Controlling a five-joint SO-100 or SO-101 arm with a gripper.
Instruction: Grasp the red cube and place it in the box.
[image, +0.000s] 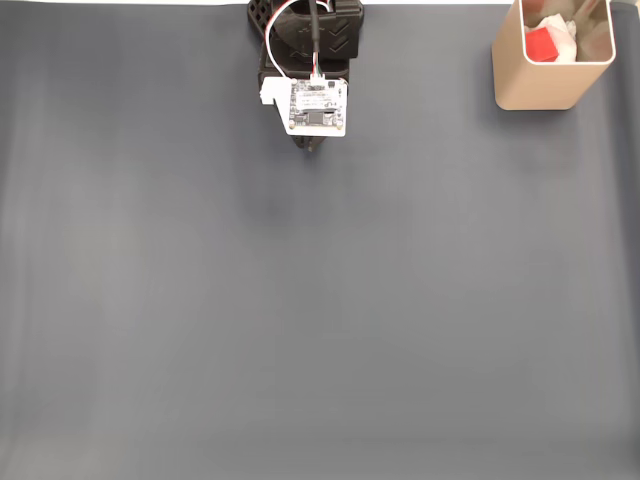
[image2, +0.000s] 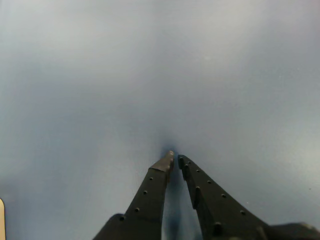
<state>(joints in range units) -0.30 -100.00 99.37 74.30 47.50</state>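
The red cube lies inside the beige box at the top right of the fixed view, next to a white wad of paper. My arm is folded at the top centre of that view, far left of the box, with the gripper tucked under a white circuit board. In the wrist view the gripper points down at the bare mat, its two black fingers meeting at the tips with nothing between them.
A dark grey mat covers the whole table. The arm's black base sits at the top centre edge. A sliver of a beige object shows at the left edge of the wrist view.
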